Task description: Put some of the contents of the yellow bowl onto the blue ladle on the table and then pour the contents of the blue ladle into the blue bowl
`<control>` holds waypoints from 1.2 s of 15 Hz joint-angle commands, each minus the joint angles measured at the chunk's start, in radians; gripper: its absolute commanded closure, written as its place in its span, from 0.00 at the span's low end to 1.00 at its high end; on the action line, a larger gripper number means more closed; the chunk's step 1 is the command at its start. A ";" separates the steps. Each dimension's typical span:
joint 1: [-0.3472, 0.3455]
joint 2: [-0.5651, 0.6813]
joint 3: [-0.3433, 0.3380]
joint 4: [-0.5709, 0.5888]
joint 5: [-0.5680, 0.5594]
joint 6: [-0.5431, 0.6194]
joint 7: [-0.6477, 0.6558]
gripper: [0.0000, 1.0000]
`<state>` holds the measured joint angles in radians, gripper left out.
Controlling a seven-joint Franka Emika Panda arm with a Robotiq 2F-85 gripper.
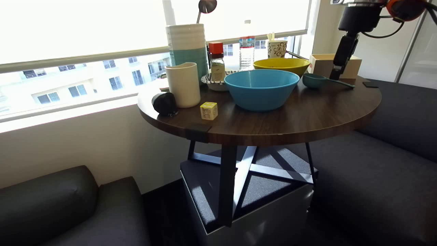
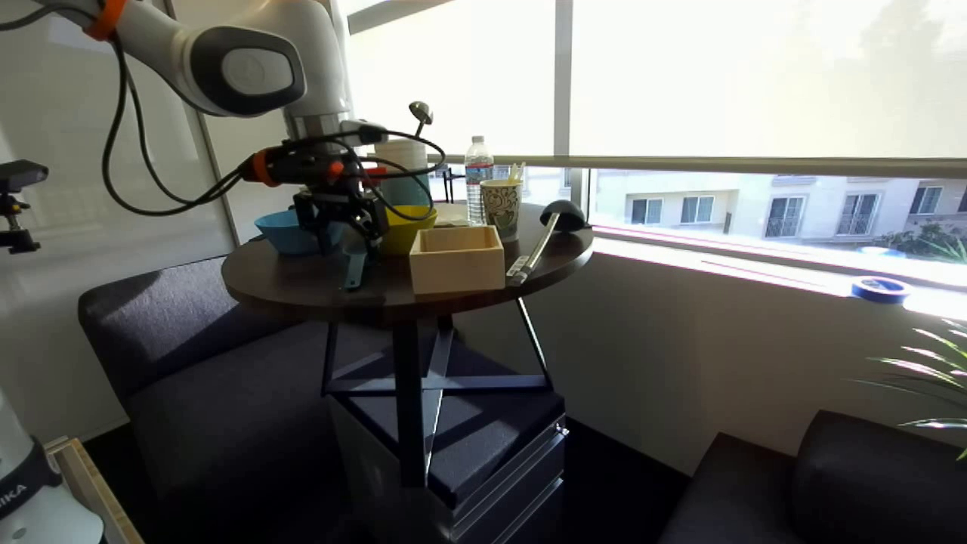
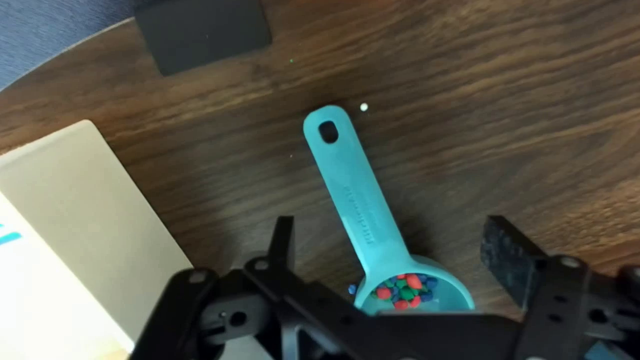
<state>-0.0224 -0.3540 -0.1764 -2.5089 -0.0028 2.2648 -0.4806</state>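
Note:
The blue ladle (image 1: 314,81) lies on the dark table (image 1: 327,112), its cup beside the blue bowl (image 1: 261,90). In the wrist view the ladle (image 3: 357,200) holds red, green and blue bits; part of its cup is hidden by the gripper. The yellow bowl (image 1: 283,64) stands behind the blue bowl; its contents are hidden. Both bowls also show in an exterior view, yellow (image 2: 408,227) and blue (image 2: 287,230). My gripper (image 3: 390,222) is open and empty above the ladle, its fingers apart on either side of the handle. It shows in both exterior views (image 1: 336,73) (image 2: 349,245).
A pale wooden box (image 2: 457,268) stands close beside the gripper. A dark ladle (image 2: 563,215), a patterned cup (image 2: 500,208) and a water bottle (image 1: 247,51) stand farther back. A cream vase (image 1: 184,85), red-capped bottle (image 1: 217,68) and toy block (image 1: 209,111) are past the blue bowl.

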 commanded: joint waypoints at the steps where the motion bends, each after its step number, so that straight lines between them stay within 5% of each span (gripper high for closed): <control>1: 0.007 0.021 -0.003 -0.006 0.002 0.056 -0.030 0.00; 3: 0.005 0.031 -0.004 -0.004 -0.001 0.072 -0.037 0.03; 5: 0.004 0.038 -0.004 -0.004 -0.003 0.081 -0.043 0.28; 15: 0.002 0.045 0.001 0.000 -0.012 0.075 -0.065 0.95; 18: -0.001 0.044 0.004 -0.001 -0.019 0.077 -0.062 0.94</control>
<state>-0.0224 -0.3110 -0.1764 -2.5096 -0.0034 2.3273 -0.5367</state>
